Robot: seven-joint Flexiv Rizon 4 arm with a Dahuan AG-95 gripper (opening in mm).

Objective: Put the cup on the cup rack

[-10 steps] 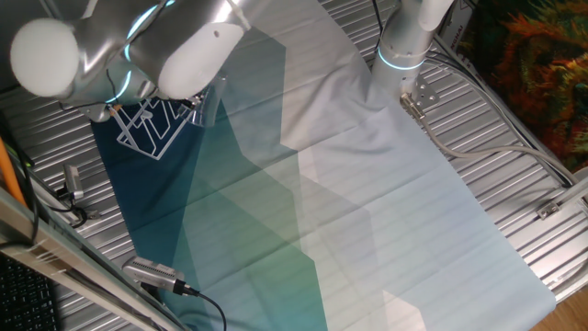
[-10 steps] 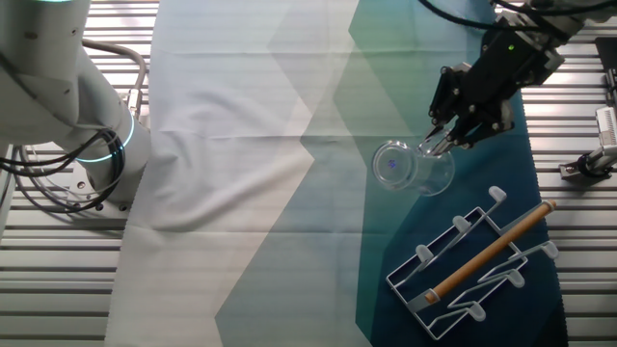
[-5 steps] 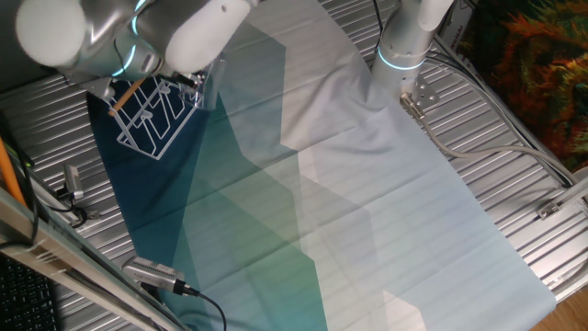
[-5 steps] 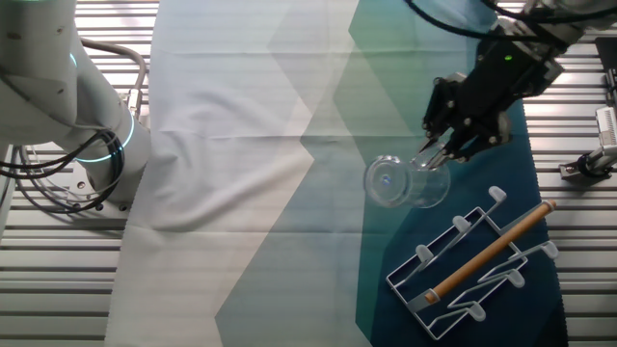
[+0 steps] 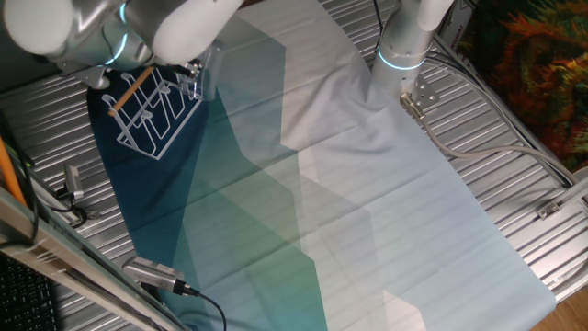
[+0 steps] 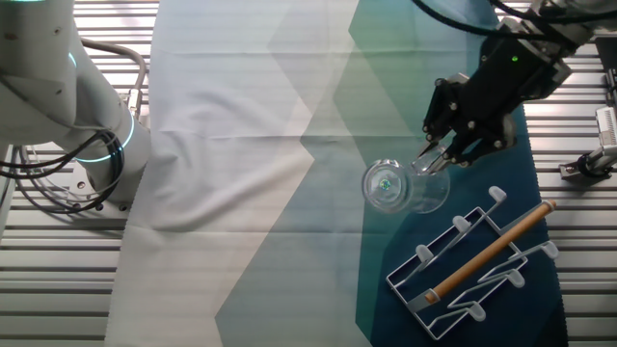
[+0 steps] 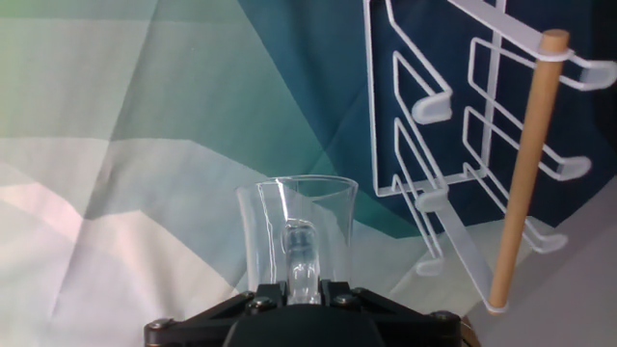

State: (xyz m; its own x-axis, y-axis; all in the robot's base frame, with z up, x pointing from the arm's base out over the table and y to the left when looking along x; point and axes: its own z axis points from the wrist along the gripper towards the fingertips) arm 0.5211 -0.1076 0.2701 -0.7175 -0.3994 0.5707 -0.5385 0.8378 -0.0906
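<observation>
The clear glass cup (image 6: 403, 185) hangs tipped on its side above the cloth, held by its handle. My gripper (image 6: 436, 159) is shut on that handle. In the hand view the cup (image 7: 297, 231) stands just ahead of my gripper (image 7: 300, 281), its handle between the black jaws. The white wire cup rack (image 6: 479, 263) with its wooden rod lies on the dark blue cloth, below and right of the cup. It also shows in the hand view (image 7: 453, 145) to the right and in one fixed view (image 5: 152, 113) at upper left, partly under the arm. The cup is barely visible there.
A teal, green and white cloth (image 6: 289, 173) covers the slatted metal table (image 6: 58, 280). The arm's white base (image 6: 87, 145) stands at the left edge. Cables and small connectors (image 6: 588, 164) lie at the right edge of the table.
The gripper with the cup has risen a little and moved towards the rack, and the cup has tipped slightly further. The rack has not moved.
</observation>
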